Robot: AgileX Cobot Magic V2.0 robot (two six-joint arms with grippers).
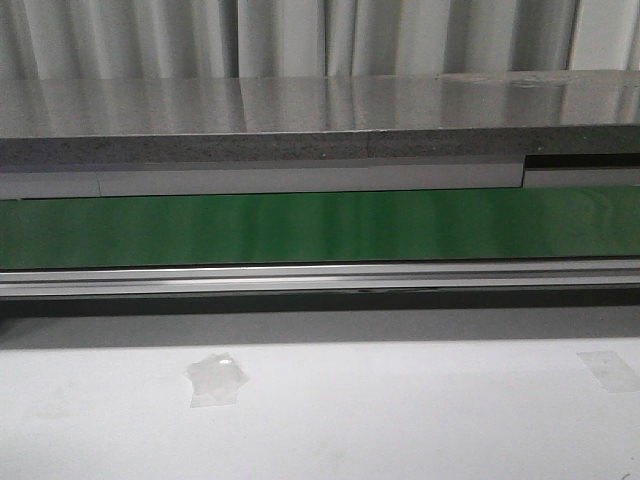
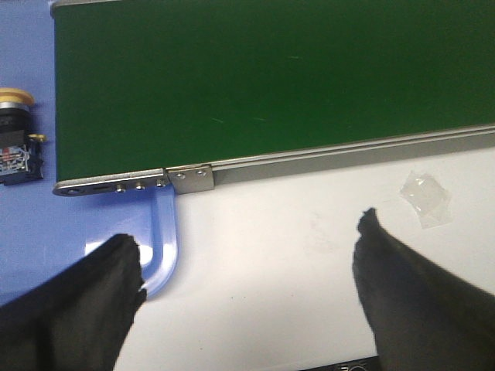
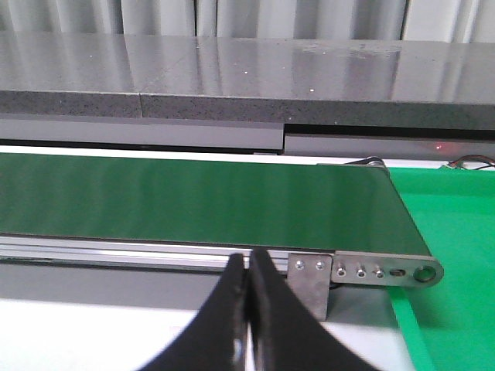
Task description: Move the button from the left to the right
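From the front view you see only the green conveyor belt (image 1: 320, 228) running across the scene, its aluminium side rail (image 1: 320, 276) below it, the white counter (image 1: 400, 410) in the foreground with two scraps of clear tape (image 1: 215, 378) stuck to it, and a grey shelf (image 1: 300, 115) with curtains behind; no arm and no button shows here, so this view tells you nothing of progress.

From the left wrist view you find the button (image 2: 17, 135) lying on its side on a blue tray (image 2: 31, 224), just beside the end of the belt, yellow head and dark body both free of any grip; the left gripper (image 2: 247, 263) hangs over the counter with its jaws spread wide and empty, well apart from the button; so the pick has not yet begun.

From the right wrist view you see the right gripper (image 3: 249, 309) with its jaws pressed together on nothing, sitting in front of the belt's other end; beside that end lies a green surface (image 3: 448, 255), which is likely the drop side, though you cannot be sure.

Judging from this, the task is at its start; reaching, grasping, carrying and releasing all remain.
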